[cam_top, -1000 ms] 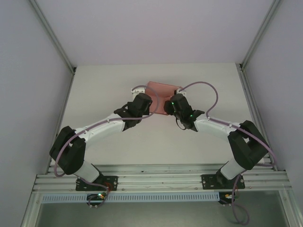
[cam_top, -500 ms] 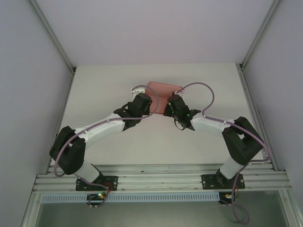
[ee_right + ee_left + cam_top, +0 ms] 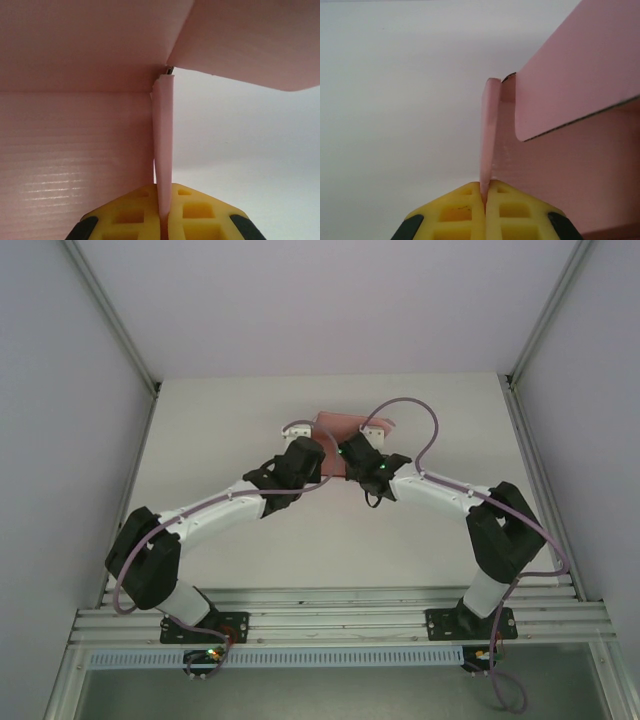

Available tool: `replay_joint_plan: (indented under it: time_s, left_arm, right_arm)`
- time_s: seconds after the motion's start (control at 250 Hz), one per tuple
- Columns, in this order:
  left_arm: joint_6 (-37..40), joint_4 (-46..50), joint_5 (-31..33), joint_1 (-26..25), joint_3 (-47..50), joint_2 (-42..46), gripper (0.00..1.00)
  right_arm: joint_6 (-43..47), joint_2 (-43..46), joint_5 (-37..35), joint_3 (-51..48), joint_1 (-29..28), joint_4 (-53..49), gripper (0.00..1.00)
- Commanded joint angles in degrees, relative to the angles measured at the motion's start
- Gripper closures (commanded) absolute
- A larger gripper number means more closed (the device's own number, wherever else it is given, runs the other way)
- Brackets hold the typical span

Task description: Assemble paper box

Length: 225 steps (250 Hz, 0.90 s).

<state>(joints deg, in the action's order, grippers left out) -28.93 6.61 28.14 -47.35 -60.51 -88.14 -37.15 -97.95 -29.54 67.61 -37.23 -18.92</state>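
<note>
The pink paper box (image 3: pixel 352 424) sits at the far middle of the white table, partly hidden behind both wrists. My left gripper (image 3: pixel 485 192) is shut on a thin upright flap of the paper box (image 3: pixel 489 135); a wider panel and a rounded flap (image 3: pixel 580 75) rise to its right. My right gripper (image 3: pixel 164 197) is shut on another upright flap (image 3: pixel 163 140), with a ribbed pink panel (image 3: pixel 75 145) to its left and a flap overhead. From above, the left gripper (image 3: pixel 312 445) and right gripper (image 3: pixel 350 448) meet close together at the box's near edge.
Grey enclosure walls with aluminium posts (image 3: pixel 108 315) stand left and right of the white table (image 3: pixel 230 410). An aluminium rail (image 3: pixel 340 620) carrying both arm bases runs along the near edge. Purple cables (image 3: pixel 425 430) loop above the wrists.
The right gripper has closed on a flap. The box edge now stands a little more upright. The left arm stayed put.
</note>
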Motion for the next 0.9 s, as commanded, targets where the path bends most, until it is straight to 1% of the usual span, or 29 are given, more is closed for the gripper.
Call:
replay_joint_plan:
  time_s: [0.0,0.128,0.172,0.216,0.26,0.331,0.407,0.459,0.503,0.547,0.623,0.775,0.835,0.895]
  left_arm:
    - [0.7,4.4,7.7,1.8,-1.8,3.8,1.00]
    - [0.3,4.7,7.7,1.8,-1.8,4.2,1.00]
    - [0.0,5.0,7.4,1.8,-1.7,4.4,1.00]
    - [-0.3,4.7,6.8,1.8,-1.6,4.6,1.00]
    - [-0.3,4.3,6.2,1.9,-1.4,4.6,1.00]
    - [-0.5,3.7,5.0,2.0,-1.1,4.4,1.00]
    - [-1.0,3.5,3.5,2.1,-1.3,4.1,1.00]
    - [-1.3,3.4,2.2,2.1,-1.7,3.8,1.00]
    - [-1.5,3.2,1.3,2.0,-1.9,3.6,1.00]
    - [-1.8,3.1,0.9,1.9,-1.8,3.5,1.00]
    - [-2.1,3.2,0.6,1.9,-1.6,3.3,1.00]
    - [-2.6,4.1,1.1,2.0,-1.2,3.0,1.00]
    - [-2.6,4.1,1.2,2.0,-1.2,2.7,1.00]
    - [-2.8,4.4,0.9,2.0,-1.3,2.1,1.00]
  right_arm:
    - [0.7,-3.5,-19.6,-1.1,3.2,-16.3,1.00]
    - [0.6,-4.9,-24.1,0.2,3.1,-18.6,0.98]
    - [2.0,-4.7,-24.2,-0.3,3.2,-16.7,0.98]
    - [3.0,-3.8,-22.2,-1.7,3.2,-12.9,0.97]
    - [5.6,-1.9,-18.1,-4.5,3.4,-5.5,0.96]
    - [8.6,2.1,-5.1,-11.8,4.3,11.1,0.95]
    - [5.8,5.1,8.1,-18.4,6.5,26.7,0.93]
    - [3.8,5.4,13.8,-20.2,8.0,32.6,0.93]
    - [3.8,5.3,16.3,-19.7,8.4,33.5,0.91]
    - [4.7,5.1,17.6,-18.3,8.4,32.7,0.87]
    - [4.6,5.1,19.4,-17.0,8.4,31.6,0.85]
    - [4.1,7.2,20.8,-16.7,8.4,31.0,0.61]
    - [3.6,8.5,21.7,-17.0,8.4,30.8,0.59]
    - [3.0,10.0,22.6,-17.5,8.3,31.2,0.53]
